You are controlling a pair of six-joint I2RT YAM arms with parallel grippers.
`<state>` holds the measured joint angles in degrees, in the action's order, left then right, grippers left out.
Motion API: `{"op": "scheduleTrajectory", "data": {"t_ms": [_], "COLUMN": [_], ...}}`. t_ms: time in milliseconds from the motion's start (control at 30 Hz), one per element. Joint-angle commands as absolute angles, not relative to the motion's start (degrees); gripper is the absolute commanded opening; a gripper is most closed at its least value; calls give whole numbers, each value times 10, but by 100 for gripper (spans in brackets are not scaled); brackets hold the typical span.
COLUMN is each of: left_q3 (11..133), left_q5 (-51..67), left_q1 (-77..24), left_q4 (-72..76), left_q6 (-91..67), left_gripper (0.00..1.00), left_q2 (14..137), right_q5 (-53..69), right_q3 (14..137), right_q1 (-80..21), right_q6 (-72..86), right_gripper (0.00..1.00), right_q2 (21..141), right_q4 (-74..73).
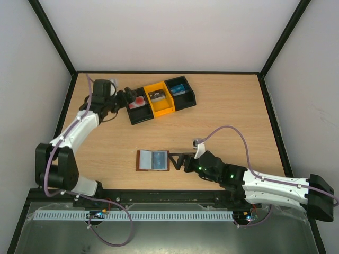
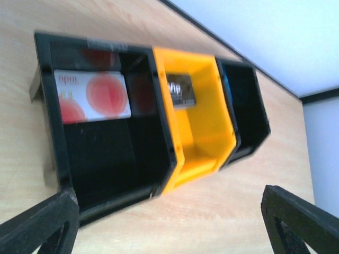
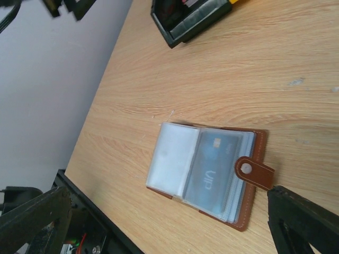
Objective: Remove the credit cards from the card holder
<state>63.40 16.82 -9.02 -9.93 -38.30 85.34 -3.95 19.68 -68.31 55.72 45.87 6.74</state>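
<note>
One credit card (image 2: 92,95) lies in the tray (image 2: 47,106) under our wide, empty left jaws; next, we judge, the equally open, empty right jaws must draw another from the card holder (image 3: 212,174) on the worktop (image 1: 233,106).

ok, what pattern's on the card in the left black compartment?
White card with red circles; left wrist view shows it best.

The credit card (image 3: 214,169) in the card holder (image 3: 258,151) reads "VIP"
</note>
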Motion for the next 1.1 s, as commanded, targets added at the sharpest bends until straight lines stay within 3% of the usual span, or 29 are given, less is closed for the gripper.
{"op": "scheduleTrajectory", "data": {"t_ms": [0, 133, 367, 500, 800, 933, 1067], "left_q3": [556, 480, 351, 295, 194, 165, 145], "left_q5": [226, 268, 321, 337, 351, 354, 351], "left_q1": [-89, -91, -105, -118, -192, -217, -231], "left_q4": [-119, -123, -121, -119, -42, 7, 43], "left_q6": [-363, -354, -362, -379, -451, -479, -495], "left_gripper": [96, 97, 87, 76, 55, 43, 38], "left_q2": [782, 716, 586, 539, 494, 504, 525], "right_q5": [-76, -80, -90, -71, 0, 28, 45], "right_q3": [171, 160, 183, 200, 234, 251, 267], "right_q1": [-681, -679, -679, -679, -679, -679, -679], "right_q6": [591, 601, 580, 558, 555, 562, 570], "right_gripper": [98, 98, 99, 86, 38, 29, 26], "right_q2": [443, 432, 458, 504, 639, 701, 754], "right_q4": [71, 72, 38, 39, 113, 160, 197]}}
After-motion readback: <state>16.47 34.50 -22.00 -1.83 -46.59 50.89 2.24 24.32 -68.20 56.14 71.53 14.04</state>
